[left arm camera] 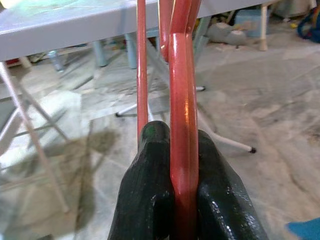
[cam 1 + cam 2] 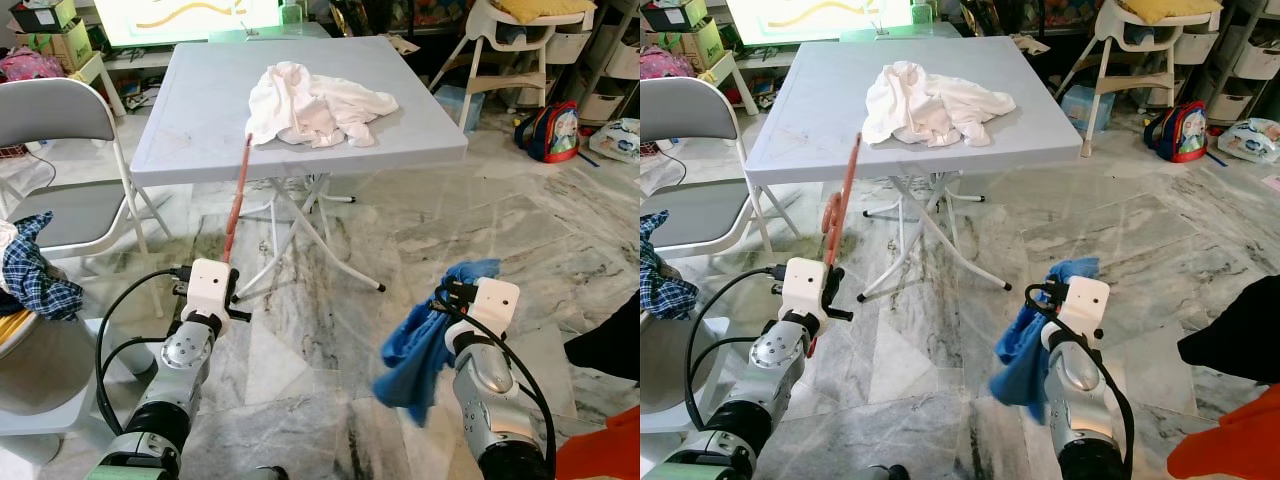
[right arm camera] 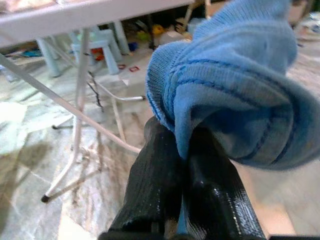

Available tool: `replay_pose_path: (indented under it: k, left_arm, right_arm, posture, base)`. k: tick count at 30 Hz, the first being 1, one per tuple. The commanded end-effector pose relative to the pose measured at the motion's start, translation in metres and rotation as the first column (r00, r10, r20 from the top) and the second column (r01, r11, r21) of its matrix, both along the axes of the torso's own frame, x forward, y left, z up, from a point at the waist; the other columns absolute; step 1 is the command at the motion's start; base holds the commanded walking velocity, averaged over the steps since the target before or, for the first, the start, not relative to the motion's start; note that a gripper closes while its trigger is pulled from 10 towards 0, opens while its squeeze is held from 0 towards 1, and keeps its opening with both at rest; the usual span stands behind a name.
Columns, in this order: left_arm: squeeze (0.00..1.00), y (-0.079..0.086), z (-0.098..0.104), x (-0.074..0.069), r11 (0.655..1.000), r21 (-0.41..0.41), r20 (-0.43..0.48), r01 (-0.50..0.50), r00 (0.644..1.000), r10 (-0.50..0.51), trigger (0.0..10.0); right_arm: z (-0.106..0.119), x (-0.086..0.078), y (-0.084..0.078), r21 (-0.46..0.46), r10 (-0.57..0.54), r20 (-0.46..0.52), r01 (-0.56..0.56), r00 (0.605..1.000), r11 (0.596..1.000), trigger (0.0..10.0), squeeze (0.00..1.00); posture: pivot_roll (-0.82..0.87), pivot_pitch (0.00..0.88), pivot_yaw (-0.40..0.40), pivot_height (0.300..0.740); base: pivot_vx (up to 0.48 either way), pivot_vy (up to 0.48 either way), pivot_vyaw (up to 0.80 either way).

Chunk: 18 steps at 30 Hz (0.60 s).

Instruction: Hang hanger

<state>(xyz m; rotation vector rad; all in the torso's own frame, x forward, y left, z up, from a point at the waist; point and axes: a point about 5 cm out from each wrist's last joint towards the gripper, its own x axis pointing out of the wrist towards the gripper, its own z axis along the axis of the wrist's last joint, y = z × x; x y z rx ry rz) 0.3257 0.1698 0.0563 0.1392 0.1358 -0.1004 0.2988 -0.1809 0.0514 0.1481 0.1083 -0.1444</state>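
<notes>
A red-orange hanger (image 2: 238, 195) rises from my left gripper (image 2: 229, 274) up to the front edge of the grey table (image 2: 200, 110). In the left wrist view the left gripper (image 1: 182, 145) is shut on the hanger's bar (image 1: 180, 90), which runs up between the fingers. My right gripper (image 2: 445, 296) hangs low over the marble floor, shut on a blue garment (image 2: 420, 345) that droops to its left. The right wrist view shows the blue garment (image 3: 235, 90) bunched over the black fingers (image 3: 155, 175).
A crumpled white cloth (image 2: 315, 103) lies on the table. A grey folding chair (image 2: 60, 120) stands at the left with a plaid garment (image 2: 35, 270) below it. A white high chair (image 2: 510, 40) and a backpack (image 2: 550, 130) stand at the back right. Black and orange fabric (image 2: 610, 440) sits at the lower right.
</notes>
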Motion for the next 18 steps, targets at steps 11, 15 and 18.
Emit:
replay_pose_path:
  k: [11,15,18]
  left_arm:
    - [0.00,0.002,0.002,-0.006,1.000,-0.010,0.034,-0.013,0.999,0.014,10.0]
    - [0.00,0.004,0.003,-0.007,1.000,0.001,0.041,-0.021,0.999,0.021,10.0]
    - [0.00,0.004,0.002,-0.007,1.000,0.002,0.035,-0.018,0.999,0.018,10.0]
  right_arm:
    - [-0.001,0.003,0.013,-0.002,0.062,-0.010,-0.062,0.998,0.998,10.0,0.00]
    - [-0.001,0.007,0.021,-0.005,0.103,-0.018,-0.103,0.994,0.995,10.0,0.00]
    - [-0.001,0.008,0.025,-0.005,0.126,-0.022,-0.126,0.992,0.992,10.0,0.00]
  posture:
    - [0.11,0.000,0.004,0.740]
    - [0.12,0.000,-0.005,0.740]
    - [0.13,0.000,-0.011,0.740]
  base:
    - [0.239,0.000,-0.69]
    - [0.271,0.000,0.00]
    - [0.270,0.000,0.00]
